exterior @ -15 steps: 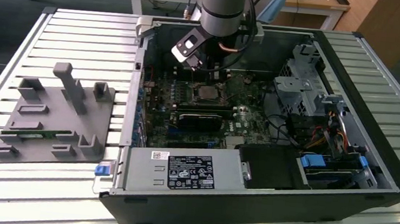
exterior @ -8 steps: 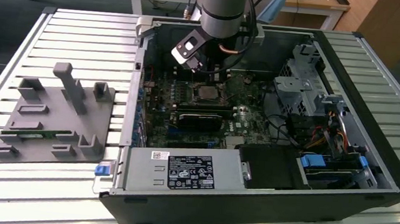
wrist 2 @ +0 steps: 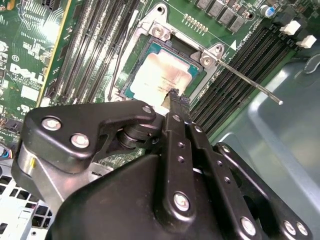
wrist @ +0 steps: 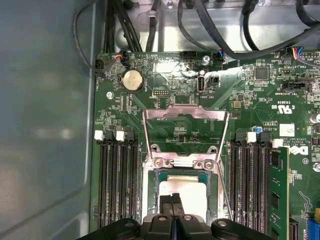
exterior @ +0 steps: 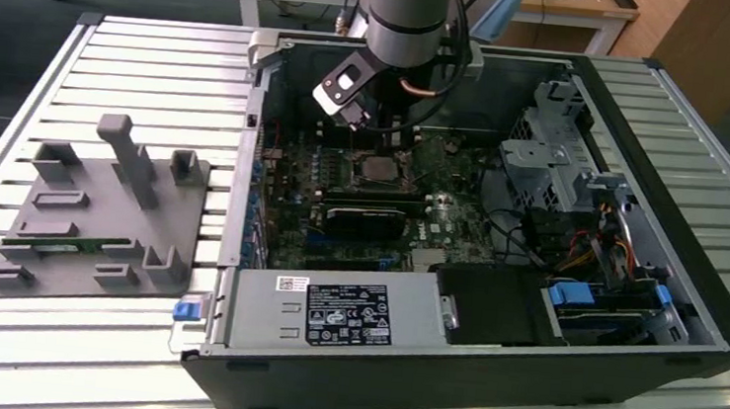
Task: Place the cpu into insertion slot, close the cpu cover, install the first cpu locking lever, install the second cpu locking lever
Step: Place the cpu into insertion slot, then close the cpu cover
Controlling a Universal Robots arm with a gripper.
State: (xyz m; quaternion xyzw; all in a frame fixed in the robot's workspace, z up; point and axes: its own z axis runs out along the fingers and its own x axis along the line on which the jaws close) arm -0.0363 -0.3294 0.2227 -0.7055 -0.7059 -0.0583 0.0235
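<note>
Here the pinched tool [wrist: 172, 204] hangs over the cpu [wrist: 195, 192] edge, cpu cover [wrist: 185, 113] raised.

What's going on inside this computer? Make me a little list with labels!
place: open computer case on a slatted table
cpu: lying flat in the insertion slot
cpu cover: flipped up and back, not over the cpu
locking lever: thin metal rod sticking out to the side, not latched
gripper: fingers together, tip at the cpu's edge; whether it touches the cpu cannot be told
</note>
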